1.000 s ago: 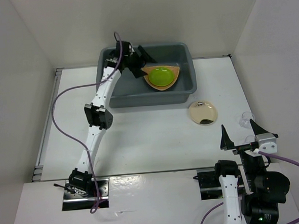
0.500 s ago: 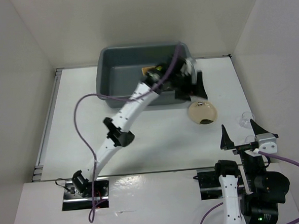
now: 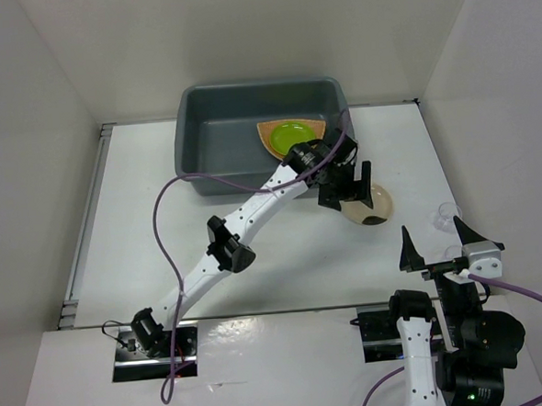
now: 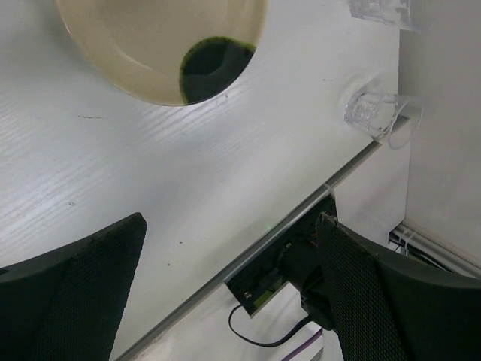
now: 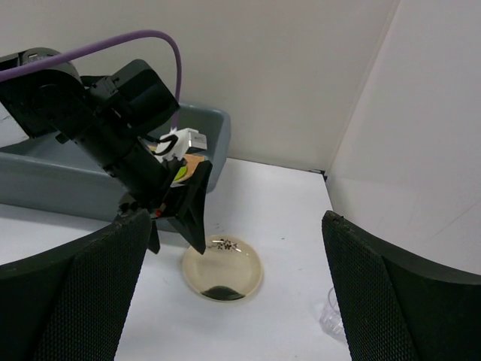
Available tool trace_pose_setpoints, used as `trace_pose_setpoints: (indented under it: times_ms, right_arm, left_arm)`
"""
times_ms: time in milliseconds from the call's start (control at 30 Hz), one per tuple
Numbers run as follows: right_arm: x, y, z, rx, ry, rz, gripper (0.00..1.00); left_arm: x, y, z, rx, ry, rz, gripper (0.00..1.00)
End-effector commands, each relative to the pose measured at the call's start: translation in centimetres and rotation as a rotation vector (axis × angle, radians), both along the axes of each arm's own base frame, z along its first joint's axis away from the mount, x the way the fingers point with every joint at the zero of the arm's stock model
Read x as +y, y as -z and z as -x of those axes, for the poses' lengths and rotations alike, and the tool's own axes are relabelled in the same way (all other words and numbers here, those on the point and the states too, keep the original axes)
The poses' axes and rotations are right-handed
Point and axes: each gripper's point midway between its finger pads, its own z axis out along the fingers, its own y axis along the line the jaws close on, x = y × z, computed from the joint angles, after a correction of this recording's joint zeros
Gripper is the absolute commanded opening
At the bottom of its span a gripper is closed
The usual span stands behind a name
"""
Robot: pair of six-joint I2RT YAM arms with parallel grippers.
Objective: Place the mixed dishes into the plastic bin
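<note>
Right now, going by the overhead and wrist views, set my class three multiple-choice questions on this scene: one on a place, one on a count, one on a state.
1. Where is the cream-gold plate?
A) on the table beside the plastic bin
B) inside the bin
C) off the table

2. How many dishes lie in the bin?
A) none
B) two
C) four

3. How do the left gripper's jaws stand?
A) shut on a dish
B) shut, empty
C) open

Answers:
1 A, the plate lies on the white table just right of the bin.
2 B, only the woven tray and the green plate on it are inside.
3 C, its fingers stand wide apart above the cream-gold plate, holding nothing.
</note>
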Motion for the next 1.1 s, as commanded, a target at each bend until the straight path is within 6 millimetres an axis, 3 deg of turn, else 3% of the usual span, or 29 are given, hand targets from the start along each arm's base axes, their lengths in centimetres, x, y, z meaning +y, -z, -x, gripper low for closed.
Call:
trace_pose_setpoints:
  times_ms: [0,67,167,300,367,400,433,467,567,667,800,867,900,933,1067]
  right_arm:
    - [-0.1,-0.8,0.2,-0.039,0.013,-0.009,0.98]
    - [-0.1,-0.8,0.2,-0.039,0.013,-0.009,0.98]
    - [-0.1,-0.8,0.2,-0.039,0.013,-0.009,0.98]
    - [-0.1,-0.8,0.2,-0.039,0.013,-0.009,0.98]
    - [-0.1,-0.9,0.5,-0.048,0.013,-0.007,0.98]
    - [-0.1,-0.9,0.5,-0.048,0.013,-0.007,0.98]
    - [-0.1,-0.9,0.5,-0.048,0.013,-0.007,0.98]
    - [-0.1,-0.9,0.5,-0.048,0.013,-0.007,0.98]
    - [-0.1,-0.9,0.5,-0.048,0.013,-0.007,0.98]
    - [-0.1,-0.9,0.5,-0.048,0.013,-0.007,0.98]
    - [0.0,-1.0,0.7,-0.057,0.012,-0.005,0.98]
    - [0.0,-1.0,0.7,-0.057,0.012,-0.005,0.98]
    - [0.0,-1.0,0.7,-0.057,0.012,-0.005,0.98]
    - [0.0,-1.0,0.7,-0.057,0.012,-0.005,0.98]
    - [0.0,-1.0,0.7,-0.057,0.012,-0.005,0.98]
  left_arm:
    - [-0.6,0.0,0.7,0.006,-0.009,0.004,1.00]
    - [-1.1,0.2,0.4,0.004,-0.017,0.017,1.00]
    - [-2.0,-3.8,-0.4,-0.115,-0.019,0.105,1.00]
    - [-2.4,-13.3,0.0,-0.341,-0.008,0.259,1.00]
    - [-1.8,-16.6,0.3,-0.427,-0.052,0.281,1.00]
    - [0.1,-20.8,-0.6,-0.522,-0.133,0.309,1.00]
    - [0.4,-23.5,-0.2,-0.567,-0.160,0.358,1.00]
    - [2.3,-27.9,0.4,-0.638,-0.184,0.418,1.00]
    - [6.7,-36.1,0.7,-0.811,-0.287,0.525,1.00]
    - [10.1,-37.5,-0.8,-1.012,-0.324,0.385,1.00]
    - [15.2,-33.8,-3.8,-1.049,-0.482,0.056,1.00]
    - [19.0,-32.5,-4.3,-1.033,-0.576,-0.091,1.00]
    - [19.7,-31.6,-4.2,-1.018,-0.572,-0.139,1.00]
    - [21.3,-31.7,-4.5,-1.017,-0.619,-0.171,1.00]
    - [24.9,-31.9,-3.5,-1.015,-0.682,-0.269,1.00]
